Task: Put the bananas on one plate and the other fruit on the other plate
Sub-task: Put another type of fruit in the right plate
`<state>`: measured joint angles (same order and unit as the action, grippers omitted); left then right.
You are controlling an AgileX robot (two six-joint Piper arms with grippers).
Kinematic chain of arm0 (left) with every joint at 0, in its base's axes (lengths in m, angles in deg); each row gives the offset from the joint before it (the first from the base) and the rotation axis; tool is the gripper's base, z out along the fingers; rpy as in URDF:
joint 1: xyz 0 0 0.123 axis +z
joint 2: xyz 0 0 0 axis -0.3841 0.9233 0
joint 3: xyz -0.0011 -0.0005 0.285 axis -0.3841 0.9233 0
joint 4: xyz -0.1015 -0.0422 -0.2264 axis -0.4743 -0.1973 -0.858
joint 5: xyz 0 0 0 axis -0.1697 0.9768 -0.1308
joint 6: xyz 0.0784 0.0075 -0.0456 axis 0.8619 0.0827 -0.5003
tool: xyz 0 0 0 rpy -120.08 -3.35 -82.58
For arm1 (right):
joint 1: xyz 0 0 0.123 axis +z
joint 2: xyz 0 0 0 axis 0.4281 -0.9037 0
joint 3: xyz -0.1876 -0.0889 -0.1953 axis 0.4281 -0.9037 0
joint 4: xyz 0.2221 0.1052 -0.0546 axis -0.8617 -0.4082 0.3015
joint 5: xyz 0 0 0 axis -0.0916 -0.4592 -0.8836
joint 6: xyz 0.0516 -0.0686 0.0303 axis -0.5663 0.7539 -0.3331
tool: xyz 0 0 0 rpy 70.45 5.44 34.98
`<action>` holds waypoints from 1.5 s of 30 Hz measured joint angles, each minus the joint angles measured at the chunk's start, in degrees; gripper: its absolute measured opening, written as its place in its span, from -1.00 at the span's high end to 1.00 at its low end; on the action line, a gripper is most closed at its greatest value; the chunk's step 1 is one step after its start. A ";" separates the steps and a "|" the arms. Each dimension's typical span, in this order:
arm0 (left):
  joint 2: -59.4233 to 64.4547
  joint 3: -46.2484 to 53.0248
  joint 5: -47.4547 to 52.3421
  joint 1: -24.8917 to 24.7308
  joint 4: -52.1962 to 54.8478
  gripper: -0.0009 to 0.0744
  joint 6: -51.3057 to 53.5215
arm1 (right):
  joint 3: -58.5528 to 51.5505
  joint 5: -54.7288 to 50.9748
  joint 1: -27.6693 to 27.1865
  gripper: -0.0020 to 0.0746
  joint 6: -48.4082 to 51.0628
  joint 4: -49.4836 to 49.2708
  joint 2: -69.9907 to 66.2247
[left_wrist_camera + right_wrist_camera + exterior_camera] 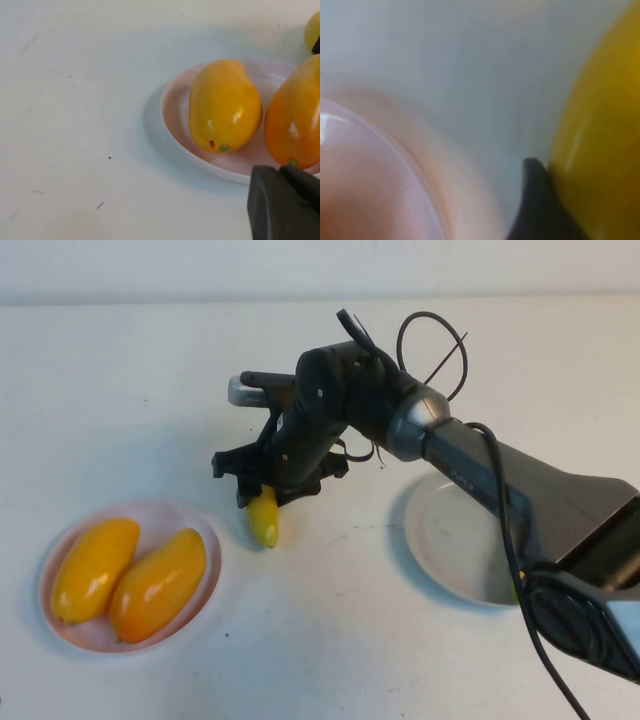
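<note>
**Right arm at a banana, between the two plates**

The two mango-like fruits [128, 578] lie side by side on the pink plate [208, 533], so that half of the task looks done. The step in hand is, I judge, the picking up of a banana [264, 518], which lies on the table [330, 640] just beside the pink plate's rim, on the side toward the grey plate [440, 550]. The grey plate is partly hidden by the arm, and a bit of a yellow banana shows on it at the arm's edge. I see only one banana clearly (the second is mostly behind the arm).

The right gripper [258, 492] is down over the far end of this banana. In the right wrist view one dark finger [535, 200] touches the yellow skin, but whether the jaws are already clamped on the fruit or only stand around it, I cannot tell.

The next move calls for a firm hold on the smooth, curved body, then a lift and a carry across to the grey plate.

The right arm reaches far from the right side, across the grey plate, with its wrist bent down.

The left gripper [285, 202] rests near the pink plate, its jaws together and holding nothing.
</note>
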<state>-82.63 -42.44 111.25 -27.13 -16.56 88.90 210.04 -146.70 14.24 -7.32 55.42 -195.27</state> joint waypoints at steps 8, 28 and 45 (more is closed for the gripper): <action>0.00 0.00 0.00 0.00 0.00 0.99 0.00 | 0.00 -8.57 1.59 0.11 0.89 4.21 4.11; 0.00 0.00 0.00 0.00 0.00 0.99 0.00 | -43.30 -3.51 -2.95 0.11 -5.59 17.07 37.51; 0.00 0.00 0.00 0.00 0.00 0.99 0.00 | -55.55 4.41 -8.66 0.12 -7.77 16.88 37.59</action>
<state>-82.63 -42.44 111.25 -27.13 -16.56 88.90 154.50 -142.29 5.58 -15.09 72.29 -157.67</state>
